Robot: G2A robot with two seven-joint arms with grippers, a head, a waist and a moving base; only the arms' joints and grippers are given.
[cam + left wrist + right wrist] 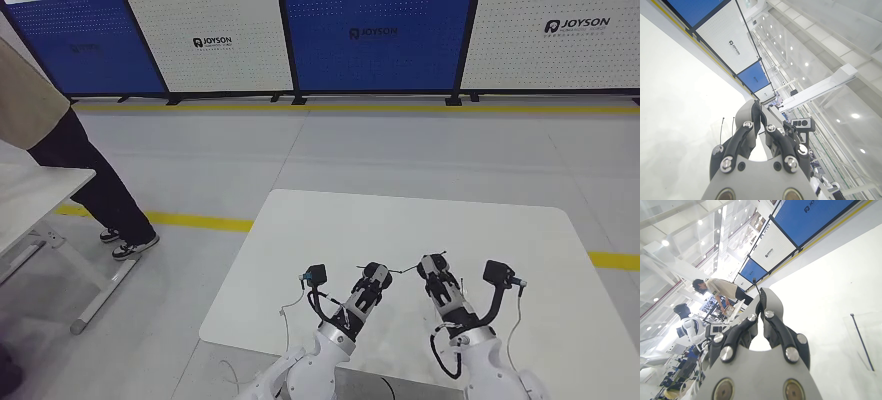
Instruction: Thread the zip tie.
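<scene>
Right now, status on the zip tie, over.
Left end effector and right end effector each shut on its own tie, the two meeting between them. Threaded or not: cannot tell. Spare ties on the table, clear.

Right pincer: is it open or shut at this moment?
Shut. The right pincer has its fingers pressed together on a black zip tie, whose head sticks out beyond the tips.

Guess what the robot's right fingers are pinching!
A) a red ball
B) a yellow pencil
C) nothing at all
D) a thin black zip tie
D: the right gripper has its fingers shut on a thin black zip tie, whose small head pokes out past them.
</scene>
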